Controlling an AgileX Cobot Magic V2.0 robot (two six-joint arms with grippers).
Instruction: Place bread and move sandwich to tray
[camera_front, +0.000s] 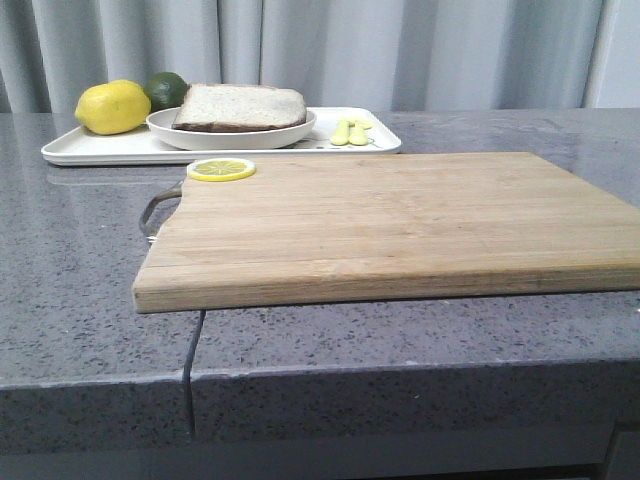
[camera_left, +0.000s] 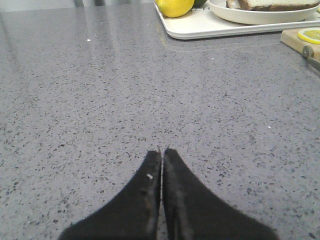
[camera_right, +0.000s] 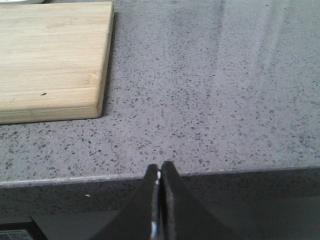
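The sandwich (camera_front: 240, 108) is seen on its round white plate, and the plate is standing on the tray (camera_front: 100, 148) at the far side of the bench (camera_front: 70, 300). A slice of bread with dark crust is on top; no egg can be seen from this angle. A lemon (camera_front: 112, 106) and a lime (camera_front: 166, 89) are lying on the tray beside the plate, and two small yellow objects (camera_front: 350, 131) are on its other end. The cutting board (camera_front: 400, 220) is placed nearer, bare except for a lemon slice (camera_front: 221, 169) at its far corner.

It is judged that both steps are already done, so nothing more seems to be called for than keeping the arms away.

The left hand (camera_left: 161, 151) is clenched with nothing between the fingers, low over bare bench, well apart from the tray. The right hand (camera_right: 159, 167) is also clenched and empty, held at the near edge of the bench, beside the board but not touching it.
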